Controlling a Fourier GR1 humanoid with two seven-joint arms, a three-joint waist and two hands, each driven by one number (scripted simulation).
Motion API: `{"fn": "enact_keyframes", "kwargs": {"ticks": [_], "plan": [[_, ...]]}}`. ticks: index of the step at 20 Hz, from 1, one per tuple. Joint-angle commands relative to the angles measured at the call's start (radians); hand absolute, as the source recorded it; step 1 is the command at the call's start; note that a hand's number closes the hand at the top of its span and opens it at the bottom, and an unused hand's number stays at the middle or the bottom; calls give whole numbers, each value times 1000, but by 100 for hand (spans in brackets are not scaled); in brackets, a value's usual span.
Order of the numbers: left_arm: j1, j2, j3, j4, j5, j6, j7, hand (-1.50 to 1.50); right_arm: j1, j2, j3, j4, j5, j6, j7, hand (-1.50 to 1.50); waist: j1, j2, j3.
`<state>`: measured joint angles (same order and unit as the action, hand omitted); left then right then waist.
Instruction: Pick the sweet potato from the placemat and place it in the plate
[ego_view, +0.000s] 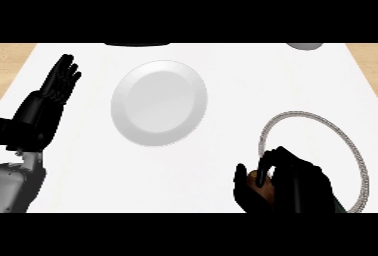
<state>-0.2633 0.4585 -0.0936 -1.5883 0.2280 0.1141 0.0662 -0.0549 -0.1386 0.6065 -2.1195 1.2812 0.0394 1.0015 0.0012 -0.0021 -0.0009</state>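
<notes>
Sweet potato (260, 184) is our first finding in the head view: we see a small orange-brown patch of it inside the right hand (284, 185), low over the placemat (354, 150) at the bench's near right corner. The fingers (275, 156) curl over its top and the thumb closes from the left, so most of it is hidden. We judge this enclosing hold suits carrying it across to the plate (159, 103), which lies bare, well apart toward the bench's middle. We cannot tell whether the sweet potato touches the placemat or is clear of it.

At the bench's (236, 80) left edge the left hand (52, 97) rests with its fingers straight and upright, holding nothing. We judge it is kept aside, away from the route to the plate.
</notes>
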Motion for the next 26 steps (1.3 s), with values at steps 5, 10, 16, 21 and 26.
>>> {"fn": "enact_keyframes", "kwargs": {"ticks": [5, 10, 16, 21, 26], "plan": [[1, -4, 44, -10, -1, -54, 8, 0, -324, 136, -10, 133, -97, 57, 48, 150, 8, 2, 1], [-90, -61, 16, 69, -53, -24, 7, 0, -570, 138, -3, 401, -207, -106, 130, 150, 13, 6, 0], [-16, -51, 18, -21, -44, -44, 22, 0, -761, 138, -101, 703, -375, -283, 44, 150, 40, 8, 1], [-92, -57, 26, 61, -36, -78, 20, 0, -920, 138, -78, 978, -498, -416, 29, 150, 52, 17, 0], [-87, -83, 7, 77, -79, -68, -25, 0, -1028, 138, 1, 1200, -584, -539, 32, 150, 71, 21, -1]]}}
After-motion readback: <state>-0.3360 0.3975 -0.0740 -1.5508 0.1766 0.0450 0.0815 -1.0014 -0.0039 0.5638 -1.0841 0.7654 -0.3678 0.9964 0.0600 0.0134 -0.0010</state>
